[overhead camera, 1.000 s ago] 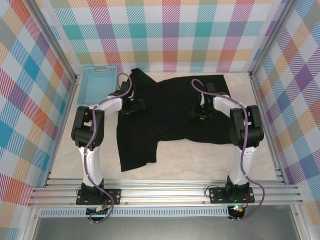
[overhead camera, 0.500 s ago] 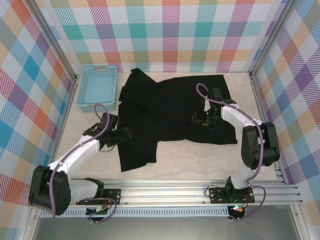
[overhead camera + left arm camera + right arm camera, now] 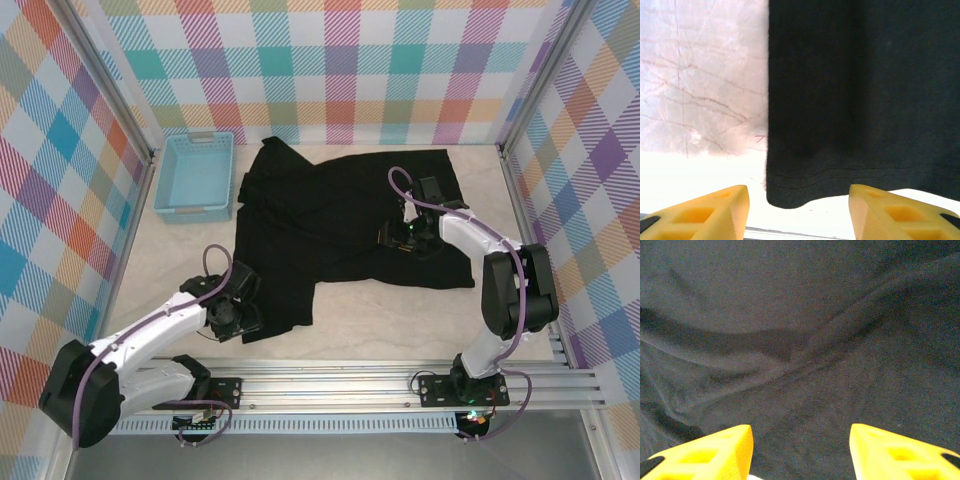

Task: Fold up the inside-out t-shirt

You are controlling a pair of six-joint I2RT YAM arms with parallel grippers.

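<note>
left gripper gapes empty at t-shirt hem corner (bare table beside); right gripper likewise empty, over a crease in the cloth.

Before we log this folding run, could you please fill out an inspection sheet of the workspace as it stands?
Surface: pale, veined table.
Job's things: black t-shirt spread out with some creases, one narrow part reaching toward the near edge.
Clutter: light blue basket at the far left, nothing seen inside.
Pincers: left pincer open over the shirt's near hem corner; right pincer open over a crease in the cloth.
Cables: purple cables loop along both arms.
Surroundings: plaid walls; aluminium rail at the near edge.
</note>
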